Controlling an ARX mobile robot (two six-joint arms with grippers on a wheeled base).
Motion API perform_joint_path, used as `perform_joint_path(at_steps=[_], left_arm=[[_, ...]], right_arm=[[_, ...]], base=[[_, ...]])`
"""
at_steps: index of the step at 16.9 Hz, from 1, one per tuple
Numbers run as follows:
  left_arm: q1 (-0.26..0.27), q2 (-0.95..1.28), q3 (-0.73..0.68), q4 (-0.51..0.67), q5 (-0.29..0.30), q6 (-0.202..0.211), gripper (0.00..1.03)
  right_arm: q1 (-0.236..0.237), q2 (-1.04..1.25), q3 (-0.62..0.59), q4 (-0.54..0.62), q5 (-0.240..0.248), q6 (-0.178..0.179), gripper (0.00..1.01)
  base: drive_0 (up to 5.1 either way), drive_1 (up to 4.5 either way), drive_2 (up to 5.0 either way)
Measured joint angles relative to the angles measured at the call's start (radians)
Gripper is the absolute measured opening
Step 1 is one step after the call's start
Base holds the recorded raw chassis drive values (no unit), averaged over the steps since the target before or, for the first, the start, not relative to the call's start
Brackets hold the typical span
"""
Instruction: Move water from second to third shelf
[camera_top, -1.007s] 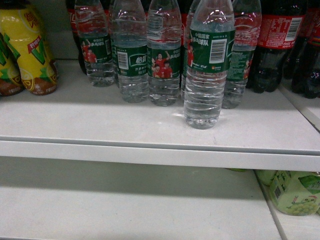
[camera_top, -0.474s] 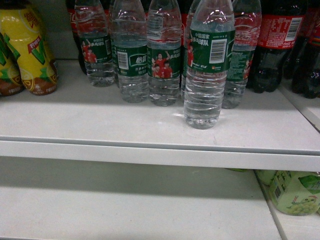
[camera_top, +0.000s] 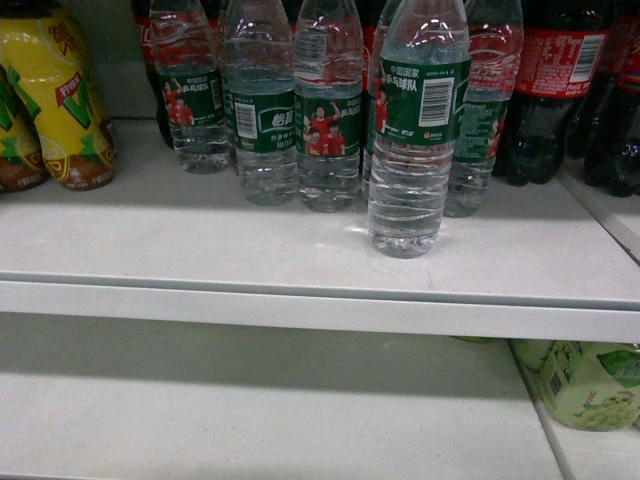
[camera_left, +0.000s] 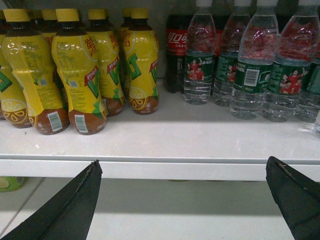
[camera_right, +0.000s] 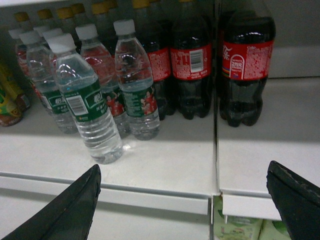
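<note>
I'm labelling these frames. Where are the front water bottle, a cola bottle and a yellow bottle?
front water bottle (camera_top: 418, 100), head view, on its green label.
cola bottle (camera_right: 247, 62), right wrist view, on its red label.
yellow bottle (camera_left: 80, 75), left wrist view, on its yellow body.

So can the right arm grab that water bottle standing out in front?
Probably yes. The front water bottle stands apart from the row, near the shelf edge, with nothing between it and the right gripper, whose jaws are wide open, though it sits left of their centre.
</note>
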Motion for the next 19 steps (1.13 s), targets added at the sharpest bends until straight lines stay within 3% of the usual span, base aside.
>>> perform_joint_path(at_steps=[4,6,9,11,16,19], left_arm=[[0.000,0.000,0.000,0.000,0.000,0.000,0.98],[0.000,0.000,0.000,0.000,0.000,0.000,0.98],[0.000,0.000,0.000,0.000,0.000,0.000,0.98],[0.000,0.000,0.000,0.000,0.000,0.000,0.98],[0.000,0.000,0.000,0.000,0.000,0.000,0.98],[0.000,0.000,0.000,0.000,0.000,0.000,0.98]], right_arm=[[0.164,0.278,0.131,0.159,0.060,-0.018,0.98],[0.282,0.375,0.125,0.216,0.095,-0.041,0.98],[0.455,0.557,0.091,0.396,0.185,-0.060,0.98],[0.527,0.683,0.084,0.501,0.208,-0.060,0.98],[0.619,0.884,0.183,0.590,0.248,-0.022,0.98],[0.637,0.975,0.303,0.587,0.278,0.017,0.98]], base=[[0.0,0.00,0.0],[0.0,0.00,0.0],[0.0,0.00,0.0],[0.0,0.00,0.0],[0.0,0.00,0.0],[0.0,0.00,0.0]])
